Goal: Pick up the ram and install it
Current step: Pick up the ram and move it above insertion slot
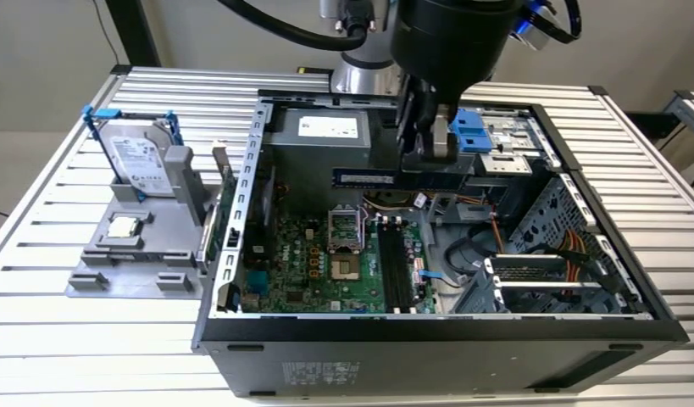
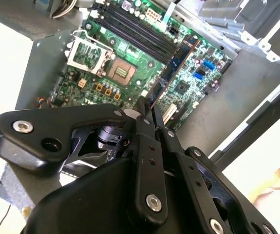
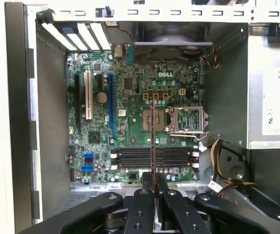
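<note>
The black gripper (image 1: 431,157) is clamped on the long, narrow, dark blue-green ram stick (image 1: 380,178). The stick hangs level in the air over the far part of the open black computer case (image 1: 437,339). It lies crosswise to the black memory slots (image 1: 394,271) of the green motherboard (image 1: 313,263) below. On the exterior view's left, a silver hard drive with blue rails (image 1: 137,161) and a small square silver processor chip (image 1: 123,226) rest on a grey holder (image 1: 132,275), just beside the case.

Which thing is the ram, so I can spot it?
Find the big open black computer case. Above its green motherboard, the black gripper clamps the ram, a long, flat, dark blue-green circuit stick. The boxy silver hard drive stands outside on a grey holder.
</note>
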You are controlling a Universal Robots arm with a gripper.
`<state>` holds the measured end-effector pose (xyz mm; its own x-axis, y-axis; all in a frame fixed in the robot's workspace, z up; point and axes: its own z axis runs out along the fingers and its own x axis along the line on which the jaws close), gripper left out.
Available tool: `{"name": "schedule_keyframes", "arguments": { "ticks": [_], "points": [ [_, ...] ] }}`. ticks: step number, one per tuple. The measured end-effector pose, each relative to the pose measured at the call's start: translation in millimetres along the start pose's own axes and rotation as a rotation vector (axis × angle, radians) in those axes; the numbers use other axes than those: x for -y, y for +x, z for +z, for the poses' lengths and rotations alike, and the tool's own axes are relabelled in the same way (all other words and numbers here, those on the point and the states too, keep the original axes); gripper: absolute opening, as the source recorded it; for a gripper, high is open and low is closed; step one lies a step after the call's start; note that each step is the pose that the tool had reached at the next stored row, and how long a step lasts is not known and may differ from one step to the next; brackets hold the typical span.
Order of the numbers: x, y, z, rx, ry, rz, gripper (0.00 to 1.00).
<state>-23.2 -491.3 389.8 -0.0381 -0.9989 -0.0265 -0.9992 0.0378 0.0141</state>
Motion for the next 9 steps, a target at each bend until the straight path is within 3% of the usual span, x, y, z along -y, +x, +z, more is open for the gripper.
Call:
{"name": "schedule_keyframes", "arguments": {
  "ticks": [9],
  "points": [
    [16.6, -0.6, -0.3, -0.0001, -0.0001, 0.0, 0.0]
  ]
}}
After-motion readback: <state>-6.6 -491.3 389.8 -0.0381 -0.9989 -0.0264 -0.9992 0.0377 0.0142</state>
